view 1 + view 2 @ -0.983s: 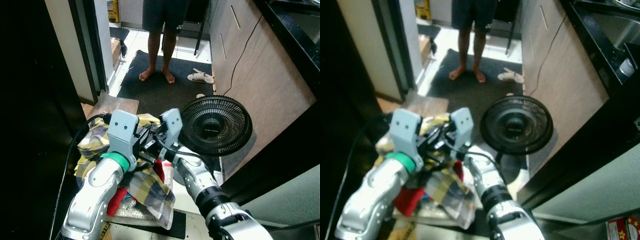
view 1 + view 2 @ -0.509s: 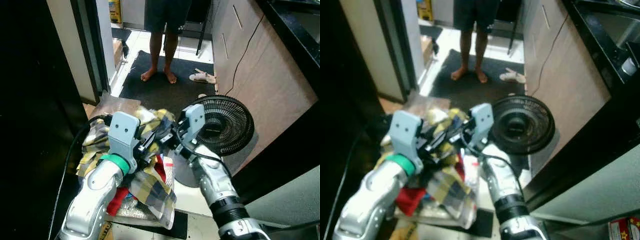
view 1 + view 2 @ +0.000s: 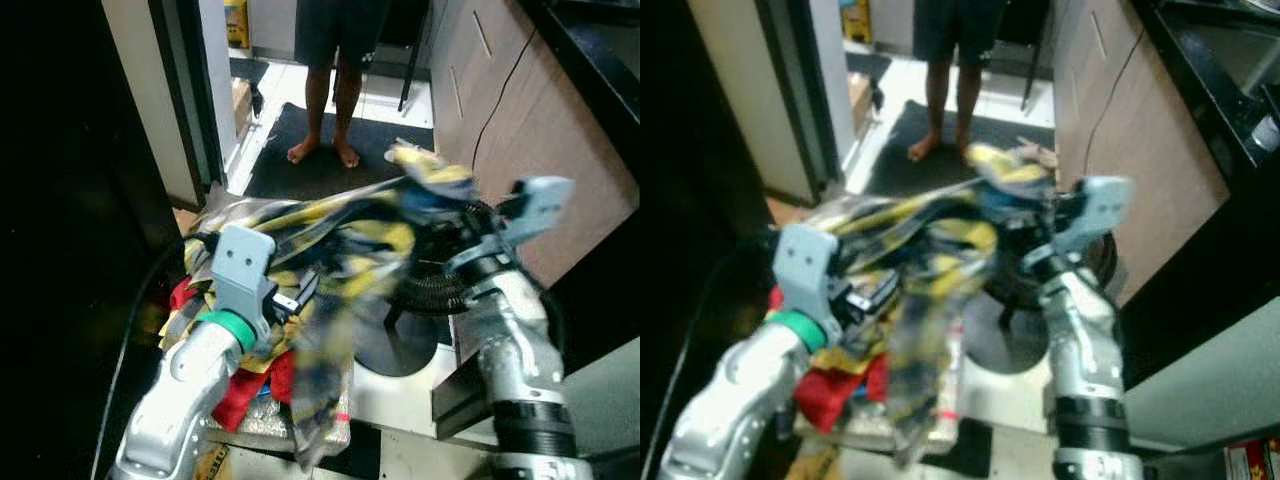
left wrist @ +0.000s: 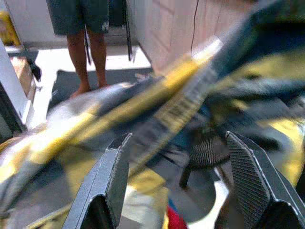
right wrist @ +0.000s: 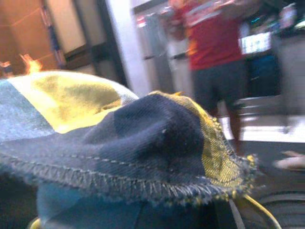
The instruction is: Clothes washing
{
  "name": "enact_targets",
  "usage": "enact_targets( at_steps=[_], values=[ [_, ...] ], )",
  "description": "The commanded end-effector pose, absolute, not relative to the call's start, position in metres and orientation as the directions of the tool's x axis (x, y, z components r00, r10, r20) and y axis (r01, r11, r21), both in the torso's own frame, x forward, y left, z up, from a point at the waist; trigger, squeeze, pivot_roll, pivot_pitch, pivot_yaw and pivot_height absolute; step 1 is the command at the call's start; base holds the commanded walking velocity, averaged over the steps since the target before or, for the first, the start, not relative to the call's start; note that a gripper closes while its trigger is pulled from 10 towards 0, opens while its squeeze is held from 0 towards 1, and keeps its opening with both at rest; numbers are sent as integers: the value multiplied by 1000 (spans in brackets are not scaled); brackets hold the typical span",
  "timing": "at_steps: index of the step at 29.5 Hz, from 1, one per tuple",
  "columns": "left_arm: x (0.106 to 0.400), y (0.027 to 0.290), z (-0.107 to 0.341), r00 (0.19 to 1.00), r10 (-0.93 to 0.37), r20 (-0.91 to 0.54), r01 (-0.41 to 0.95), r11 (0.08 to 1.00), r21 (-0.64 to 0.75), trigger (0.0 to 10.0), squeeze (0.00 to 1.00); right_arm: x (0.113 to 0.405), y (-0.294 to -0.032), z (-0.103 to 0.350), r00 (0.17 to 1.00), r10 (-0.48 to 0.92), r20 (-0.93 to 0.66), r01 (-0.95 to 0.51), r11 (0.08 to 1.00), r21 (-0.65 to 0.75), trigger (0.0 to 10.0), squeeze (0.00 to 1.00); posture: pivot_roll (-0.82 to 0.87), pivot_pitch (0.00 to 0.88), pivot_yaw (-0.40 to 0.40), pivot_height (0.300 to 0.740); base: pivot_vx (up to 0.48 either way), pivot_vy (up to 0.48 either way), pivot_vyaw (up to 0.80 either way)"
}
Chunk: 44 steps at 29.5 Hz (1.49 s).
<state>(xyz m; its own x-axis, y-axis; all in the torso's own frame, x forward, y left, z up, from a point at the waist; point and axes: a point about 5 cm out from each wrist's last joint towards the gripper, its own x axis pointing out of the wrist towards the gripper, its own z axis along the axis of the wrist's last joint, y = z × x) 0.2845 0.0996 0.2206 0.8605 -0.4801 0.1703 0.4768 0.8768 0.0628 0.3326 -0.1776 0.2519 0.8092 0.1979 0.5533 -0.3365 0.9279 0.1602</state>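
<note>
Chief hazard: the yellow-and-navy checked garment point(image 3: 350, 235) is stretched in the air directly over the black floor fan point(image 3: 440, 285). If it sags or slips, I judge it could drape onto the fan's grille or snag and tip the fan. Its hanging tail also trails over the heap of clothes point(image 3: 235, 375) below, where it could catch and drag a red item point(image 3: 835, 385) off the pile. A person point(image 3: 335, 70) stands barefoot on the dark mat beyond, well apart but in line with the swing.

Pose: the right gripper point(image 3: 455, 215) is raised and extended to the robot's right, above the fan, its forearm near upright. Its wrist view shows a hemmed fold of the cloth lying right across the lens, so the jaws appear clenched on the garment's far end; motion blur limits certainty. The left gripper point(image 4: 183, 183) sits lower, near the heap, elbow bent, forearm angled up. Its jaws stand apart, released, with the cloth stretched beyond the fingertips and not between them.
</note>
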Motion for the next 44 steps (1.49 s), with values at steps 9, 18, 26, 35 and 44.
enact_targets(
  at_steps=[9,18,26,35,44],
  values=[
    [288,97,259,821,-487,298,488,870,77,10000,0,296,-192,356,524,58,850,45,994,-96,10000,0,34,72,43,740,0,0,0],
    [287,105,264,830,-456,320,465,884,53,10000,0,285,-217,357,537,39,843,189,968,-165,10000,0,33,54,22,740,0,0,0],
    [290,108,253,858,-427,286,433,900,44,10000,0,303,-202,218,885,56,463,5,992,-129,10000,0,16,36,18,740,0,0,0],
    [297,116,257,871,-388,301,392,919,48,10000,0,305,-175,209,890,106,443,-90,994,-58,10000,0,16,0,31,740,0,0,0],
    [306,124,273,868,-345,357,349,936,55,10000,0,319,-174,224,869,42,493,-73,996,43,10000,0,31,0,36,740,0,0,-616]
  ],
)
